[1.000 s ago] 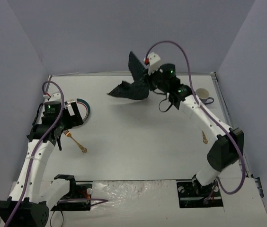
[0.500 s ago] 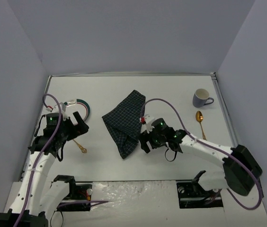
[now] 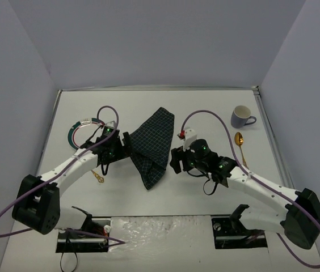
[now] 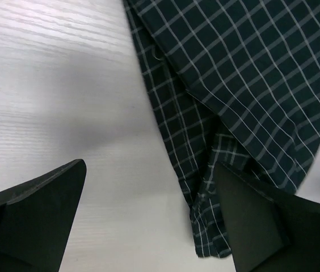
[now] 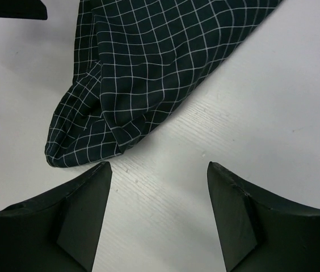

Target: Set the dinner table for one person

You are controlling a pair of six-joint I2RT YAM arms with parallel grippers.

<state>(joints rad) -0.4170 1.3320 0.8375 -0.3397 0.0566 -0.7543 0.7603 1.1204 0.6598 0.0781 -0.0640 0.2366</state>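
Note:
The dark checked cloth (image 3: pixel 151 144) lies crumpled on the white dinner table (image 3: pixel 205 107), near its middle. My left gripper (image 3: pixel 123 148) is open at the cloth's left edge. In the left wrist view the cloth (image 4: pixel 251 85) fills the upper right, and its lower hem lies between the fingers of the left gripper (image 4: pixel 148 221), with the right finger over it. My right gripper (image 3: pixel 176 160) is open just right of the cloth. In the right wrist view the right gripper (image 5: pixel 160 209) hangs over bare table, with the cloth (image 5: pixel 154 73) ahead of it.
A plate with a green rim (image 3: pixel 80 129) lies at the left, partly behind the left arm. A gold fork (image 3: pixel 97 177) lies in front of it. A pale cup (image 3: pixel 241 116) and a gold spoon (image 3: pixel 239 141) are at the right, near the table's edge.
The right gripper held the cloth up at the back, brought it down to the table's middle, let go and opened. The left arm swung right to the cloth's left edge.

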